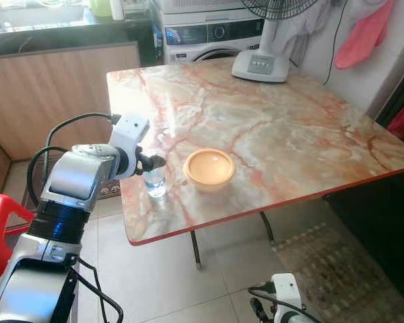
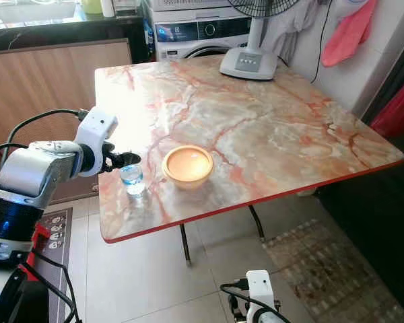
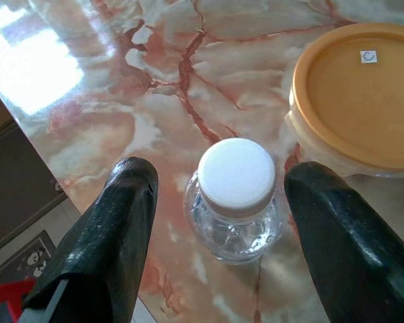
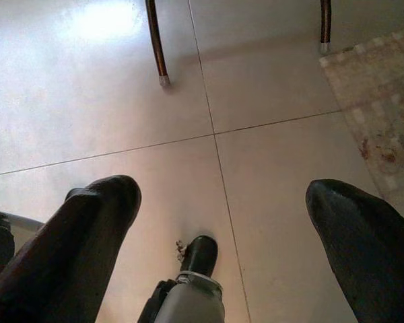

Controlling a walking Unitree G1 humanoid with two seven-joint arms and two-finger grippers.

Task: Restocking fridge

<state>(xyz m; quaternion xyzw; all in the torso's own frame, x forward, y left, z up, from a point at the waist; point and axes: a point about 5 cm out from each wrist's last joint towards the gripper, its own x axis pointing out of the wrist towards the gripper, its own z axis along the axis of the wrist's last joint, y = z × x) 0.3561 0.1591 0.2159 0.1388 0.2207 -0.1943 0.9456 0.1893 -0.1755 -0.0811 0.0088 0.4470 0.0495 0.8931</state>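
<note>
- The right gripper (image 4: pixel 222 222) hangs low over the tiled floor (image 4: pixel 121 101), its fingers spread wide with nothing between them.
- The left gripper (image 3: pixel 219 215) hovers above the near left corner of the marble table (image 1: pixel 269 128), fingers wide apart on either side of the water bottle (image 3: pixel 236 202), not touching it.
- The bottle stands upright with its white cap (image 3: pixel 236 173) on, just beside the orange-lidded bowl (image 1: pixel 209 168).
- A fan base (image 1: pixel 260 65) sits at the table's far edge.
</note>
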